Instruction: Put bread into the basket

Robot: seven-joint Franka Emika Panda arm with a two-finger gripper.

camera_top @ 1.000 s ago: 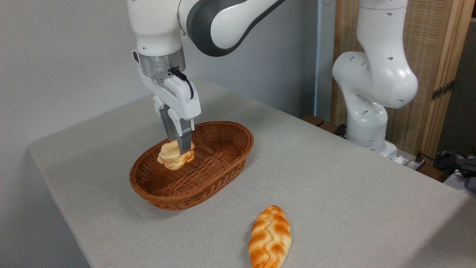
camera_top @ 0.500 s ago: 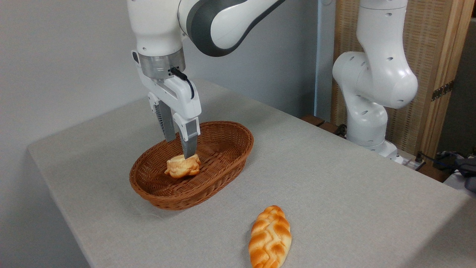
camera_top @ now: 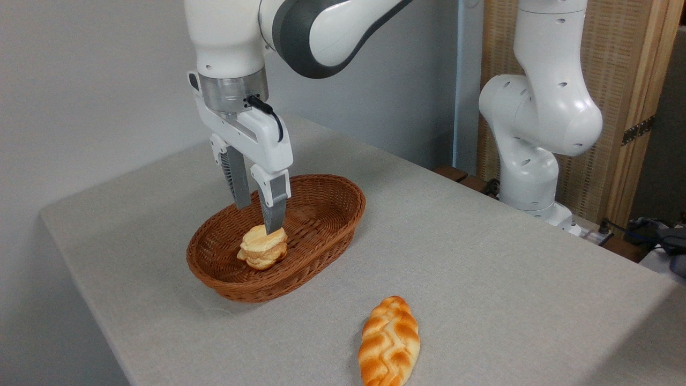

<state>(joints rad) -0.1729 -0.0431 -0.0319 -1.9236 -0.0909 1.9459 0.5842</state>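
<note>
jaws: let go, stood wide apart | bread (camera_top: pixel 262 253): dropped just below jaws, lay in basket (camera_top: pixel 321 236) | task looked done

We're watching from one fixed camera, raised off the table's (camera_top: pixel 482 257) near corner, angled down at mid range, gripper (camera_top: pixel 258 214) left of centre, wall behind.

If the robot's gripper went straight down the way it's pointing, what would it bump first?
Probably the bread in the basket. The gripper, jaws open, points down just above it, though depth is hard to judge.
</note>
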